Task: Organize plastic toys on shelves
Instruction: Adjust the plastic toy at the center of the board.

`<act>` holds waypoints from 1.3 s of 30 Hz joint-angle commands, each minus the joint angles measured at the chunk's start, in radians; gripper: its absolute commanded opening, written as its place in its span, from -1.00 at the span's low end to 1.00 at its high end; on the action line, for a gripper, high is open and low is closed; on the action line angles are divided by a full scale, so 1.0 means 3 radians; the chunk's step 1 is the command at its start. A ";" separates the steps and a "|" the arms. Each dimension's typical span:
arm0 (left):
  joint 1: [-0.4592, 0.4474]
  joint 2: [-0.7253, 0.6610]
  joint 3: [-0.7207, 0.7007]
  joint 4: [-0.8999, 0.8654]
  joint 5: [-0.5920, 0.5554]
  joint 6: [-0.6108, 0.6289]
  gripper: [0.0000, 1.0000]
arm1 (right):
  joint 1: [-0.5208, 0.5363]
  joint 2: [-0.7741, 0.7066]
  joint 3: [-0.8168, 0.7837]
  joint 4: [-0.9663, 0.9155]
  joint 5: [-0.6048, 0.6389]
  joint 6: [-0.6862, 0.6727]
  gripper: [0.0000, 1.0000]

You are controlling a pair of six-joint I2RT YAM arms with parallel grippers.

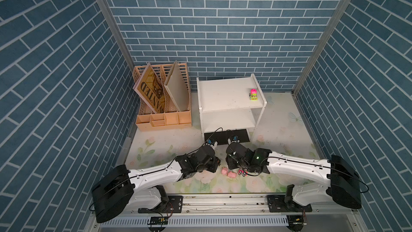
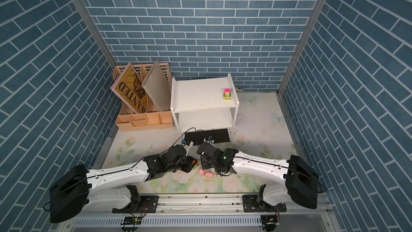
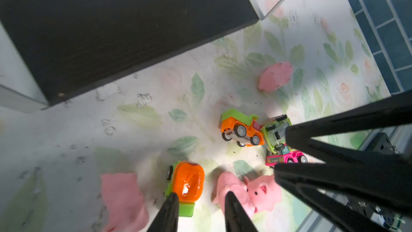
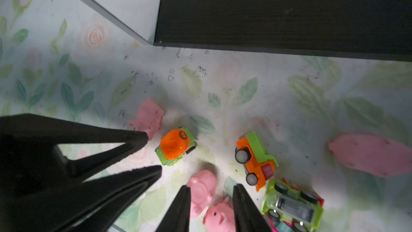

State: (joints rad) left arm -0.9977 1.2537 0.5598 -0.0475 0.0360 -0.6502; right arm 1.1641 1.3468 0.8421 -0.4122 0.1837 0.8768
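Though left claw [image 3: 200, 194] ajar, mixer truck [image 3: 189, 181] lengthwise toward it, cab nearest; right claw [image 4: 211, 186] ajar astride a pig [image 4: 219, 217].

In both top views the left arm [image 1: 156, 172] and right arm [image 2: 256, 161] are covering most of the toys [image 1: 231, 174], and a pink scrap [image 1: 242, 172] is showing too small to name. A blurred pig [image 3: 123, 201] and a pink truck [image 4: 273, 226] are running off their wrist views' edges. A second pig [image 4: 370, 155] is smearing out of focus.
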 commanded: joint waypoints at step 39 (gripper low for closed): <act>-0.0019 -0.1722 0.0026 -0.1429 -0.1672 -0.0694 0.23 | 0.0634 0.1479 0.1516 -0.1077 0.0793 0.2622 -0.11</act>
State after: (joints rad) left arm -0.9997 0.7959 0.5732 -0.3916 -0.3496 -0.8200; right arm 1.3502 1.7443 1.3033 -0.6628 0.3931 1.5043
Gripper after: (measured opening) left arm 0.615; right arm 0.451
